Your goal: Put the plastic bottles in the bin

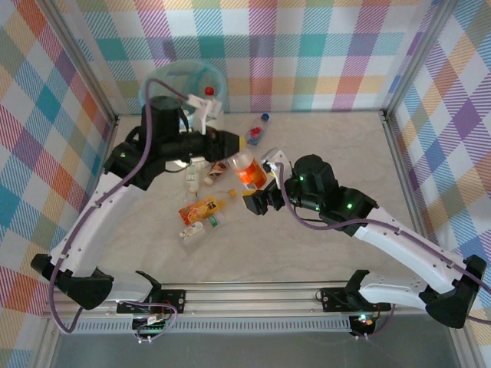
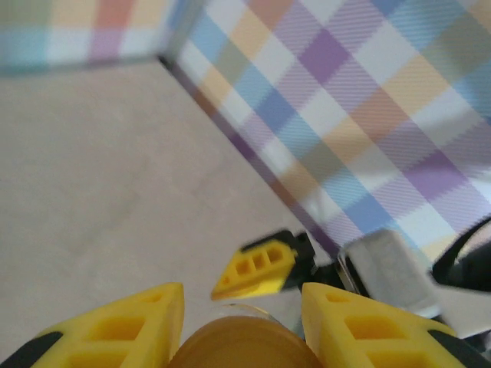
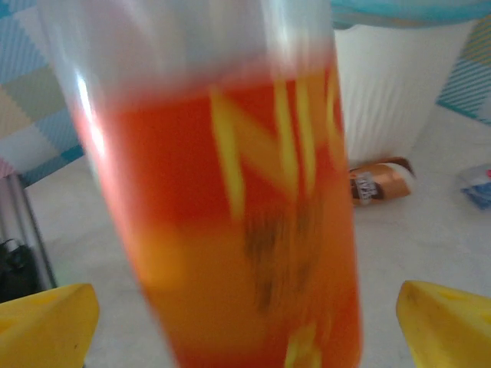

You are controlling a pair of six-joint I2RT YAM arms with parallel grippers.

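Right end effector (image 3: pixel 245 326) is wide open: in my right wrist view its two yellow fingers (image 3: pixel 46 322) sit at the far bottom corners with the orange bottle (image 1: pixel 248 173) standing blurred between them, well clear of both pads. The label is red-orange with yellow streaks, with dark print lower down and clear plastic on top. Left end effector (image 2: pixel 242 310) looks clamped: in the left wrist view its yellow fingers press close on either side of a rounded amber body that I take to be that same orange bottle. One yellow finger of the right arm (image 2: pixel 257 270) is just beyond it. From the top camera both arms meet mid-tabletop (image 1: pixel 330 146), the left reaching in from the bin side and the right from the lower right, with the orange bottle between them. The bin (image 1: pixel 157 83) stands at the far left corner, its teal liner over the rim, and its white ribbed wall also shows behind the bottle in the right wrist view. A red-capped bottle (image 1: pixel 209 91) shows at the bin's mouth. Other plastic bottles are loose on the tabletop. A blue-capped bottle (image 1: pixel 259 129) lies near the back, apart from the arms. A brown bottle (image 1: pixel 219 166) lies on its side just left of the orange one. An orange-labelled bottle (image 1: pixel 201 208) lies flat nearer me. Small clear ones (image 1: pixel 192 228) lie beside it, and I can't tell their caps for sure.
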